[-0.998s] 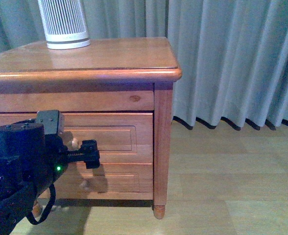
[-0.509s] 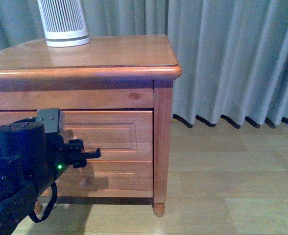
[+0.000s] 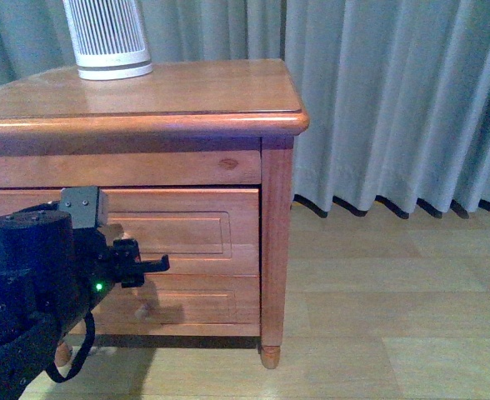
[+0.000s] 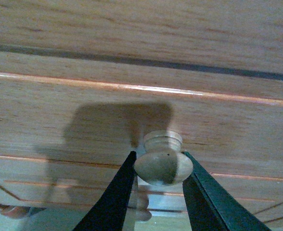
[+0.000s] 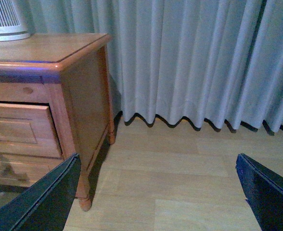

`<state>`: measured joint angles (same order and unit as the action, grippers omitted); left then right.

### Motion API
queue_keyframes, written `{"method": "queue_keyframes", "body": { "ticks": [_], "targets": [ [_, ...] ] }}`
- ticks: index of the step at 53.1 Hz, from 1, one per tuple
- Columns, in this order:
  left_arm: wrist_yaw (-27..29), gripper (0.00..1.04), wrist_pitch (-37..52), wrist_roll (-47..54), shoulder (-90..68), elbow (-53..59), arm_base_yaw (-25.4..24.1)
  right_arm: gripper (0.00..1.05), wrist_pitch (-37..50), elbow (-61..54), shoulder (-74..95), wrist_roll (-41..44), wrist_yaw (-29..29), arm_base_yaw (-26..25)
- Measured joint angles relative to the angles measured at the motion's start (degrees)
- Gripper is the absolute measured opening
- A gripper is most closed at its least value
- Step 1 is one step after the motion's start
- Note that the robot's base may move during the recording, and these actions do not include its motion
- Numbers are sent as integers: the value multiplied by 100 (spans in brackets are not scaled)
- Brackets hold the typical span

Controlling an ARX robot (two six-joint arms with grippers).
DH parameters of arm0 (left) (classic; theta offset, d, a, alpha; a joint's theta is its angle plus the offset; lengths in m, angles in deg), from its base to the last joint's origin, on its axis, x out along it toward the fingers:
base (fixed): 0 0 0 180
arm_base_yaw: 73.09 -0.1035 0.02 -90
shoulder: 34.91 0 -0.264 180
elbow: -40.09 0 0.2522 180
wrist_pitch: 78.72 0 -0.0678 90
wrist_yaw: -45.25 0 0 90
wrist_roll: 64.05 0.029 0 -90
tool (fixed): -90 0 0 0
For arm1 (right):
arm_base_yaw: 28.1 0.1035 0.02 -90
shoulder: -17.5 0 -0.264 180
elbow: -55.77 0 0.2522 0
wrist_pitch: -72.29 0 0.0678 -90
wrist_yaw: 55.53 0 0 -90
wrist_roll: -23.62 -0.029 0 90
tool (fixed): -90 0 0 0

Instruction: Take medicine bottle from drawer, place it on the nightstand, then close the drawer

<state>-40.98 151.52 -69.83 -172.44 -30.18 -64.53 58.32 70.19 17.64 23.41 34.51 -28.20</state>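
Observation:
The nightstand (image 3: 170,92) fills the left of the front view. My left gripper (image 3: 138,263) is shut on the round wooden knob (image 4: 163,166) of the upper drawer (image 3: 195,221). In the left wrist view a dark finger (image 4: 113,192) presses each side of the knob, close to the drawer front (image 4: 83,120). The drawer's inside does not show. The medicine bottle is out of view. My right gripper (image 5: 156,192) is open and empty over the floor, right of the nightstand (image 5: 79,96).
A large white ribbed device (image 3: 107,37) stands at the back left of the nightstand top. The lower drawer (image 3: 203,302) is shut. Grey curtains (image 3: 395,100) hang behind. Pale wooden floor (image 3: 378,317) lies to the right.
My left gripper has moved left onto the upper drawer's knob, which showed beside it a second ago and is now covered. The view has shifted slightly.

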Motion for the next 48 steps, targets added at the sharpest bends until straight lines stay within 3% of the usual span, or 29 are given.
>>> {"method": "queue_keyframes", "body": {
  "ticks": [26, 34, 48],
  "targets": [
    [52, 24, -313, 177, 1257, 1849, 120, 98, 0, 0, 0, 0, 0, 0],
    [238, 3, -527, 286, 1679, 2387, 140, 98, -2, 0, 0, 0, 0, 0],
    [348, 3, -935, 356, 2210, 2916, 306, 98, 0, 0, 0, 0, 0, 0]
  ]
}}
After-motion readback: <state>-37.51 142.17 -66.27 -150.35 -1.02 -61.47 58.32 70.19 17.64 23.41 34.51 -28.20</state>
